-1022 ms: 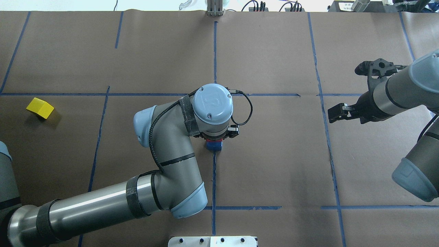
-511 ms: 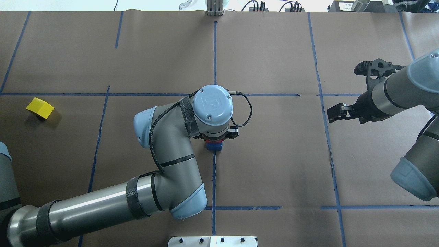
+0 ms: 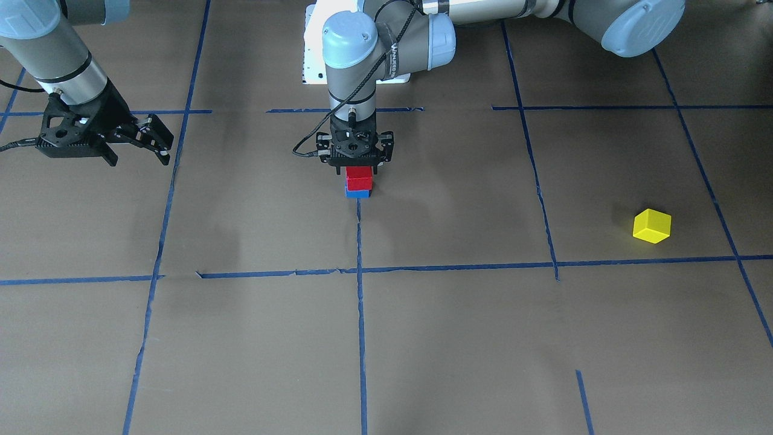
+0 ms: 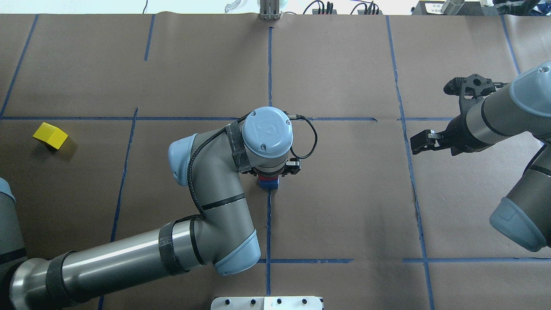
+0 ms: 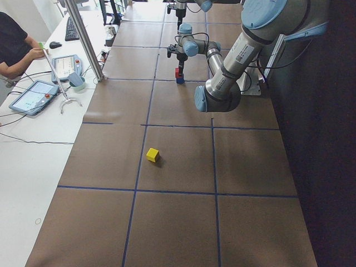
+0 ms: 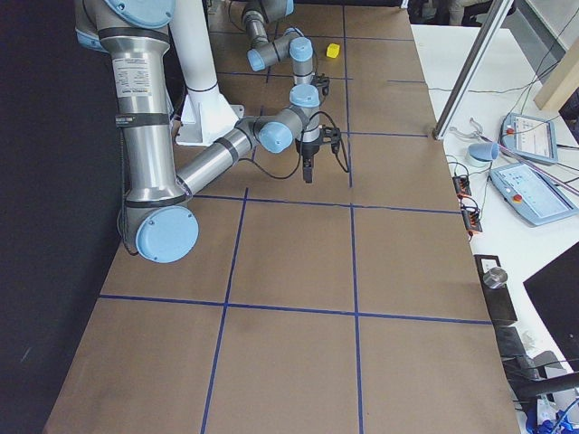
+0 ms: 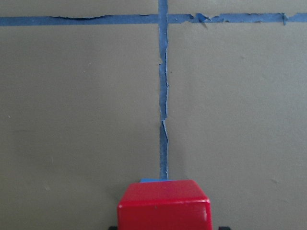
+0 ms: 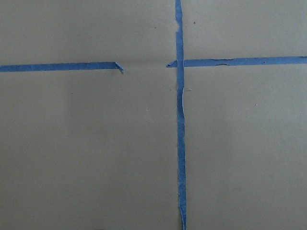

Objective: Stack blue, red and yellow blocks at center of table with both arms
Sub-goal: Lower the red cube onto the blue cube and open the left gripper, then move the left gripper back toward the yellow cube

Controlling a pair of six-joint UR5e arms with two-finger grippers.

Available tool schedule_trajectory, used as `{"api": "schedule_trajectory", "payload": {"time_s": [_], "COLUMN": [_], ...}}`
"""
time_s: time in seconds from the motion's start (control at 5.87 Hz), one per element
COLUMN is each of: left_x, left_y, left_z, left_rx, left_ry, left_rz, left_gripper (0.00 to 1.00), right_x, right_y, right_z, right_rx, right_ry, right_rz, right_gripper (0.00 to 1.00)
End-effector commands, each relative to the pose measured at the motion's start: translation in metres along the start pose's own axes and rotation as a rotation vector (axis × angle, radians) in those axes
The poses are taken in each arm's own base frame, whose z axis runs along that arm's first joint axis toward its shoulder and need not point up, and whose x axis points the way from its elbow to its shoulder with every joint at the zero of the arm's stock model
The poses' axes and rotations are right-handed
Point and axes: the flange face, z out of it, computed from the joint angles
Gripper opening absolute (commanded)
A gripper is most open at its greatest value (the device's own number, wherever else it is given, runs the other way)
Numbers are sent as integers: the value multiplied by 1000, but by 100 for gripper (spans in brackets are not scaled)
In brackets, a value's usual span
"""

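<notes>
While the right gripper (image 4: 421, 142) is hanging with its claws spread and holding nothing near the table's (image 4: 344, 64) right edge, the left gripper (image 3: 358, 169) is letting go of the red block (image 3: 359, 176). That block is sitting on the blue block (image 3: 358, 193), midway between the edges. The yellow block (image 4: 50, 135) is lying alone near the left edge.

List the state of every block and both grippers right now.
red block, stacked on the blue block, being released.
blue block, on the table at centre, under the red block.
yellow block, alone on the table, not yet stacked.
left gripper, opening around the red block.
right gripper, open, empty, above the table.
</notes>
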Motion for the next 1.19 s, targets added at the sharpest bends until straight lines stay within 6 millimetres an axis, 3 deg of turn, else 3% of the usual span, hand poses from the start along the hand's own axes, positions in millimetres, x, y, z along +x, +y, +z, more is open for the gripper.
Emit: {"api": "schedule_trajectory", "payload": {"time_s": [0.0, 0.17, 0.34, 0.51, 0.68, 0.85, 1.02], "left_x": [2, -11, -50, -117, -177, -251, -329], "left_y": [1, -18, -39, -63, -92, -112, -140], "left_z": [-17, -57, -82, -89, -98, -84, -85], "left_rx": [11, 58, 105, 95, 69, 51, 49], "left_ry": [30, 84, 104, 98, 82, 19, -47], "left_rz": [4, -13, -41, -39, 81, 195, 304], "left_gripper": [87, 91, 91, 91, 91, 91, 92], "right_x": [0, 0, 0, 0, -1, -1, -1], "right_y": [0, 0, 0, 0, 0, 1, 0], "right_z": [0, -1, -1, -2, -4, -5, -6], "right_rx": [0, 1, 1, 2, 4, 4, 6], "right_ry": [0, 0, 0, -3, -6, -9, -10], "right_rz": [1, 0, 0, -1, 0, 0, 1], "right_gripper": [100, 100, 100, 100, 100, 100, 100]}}
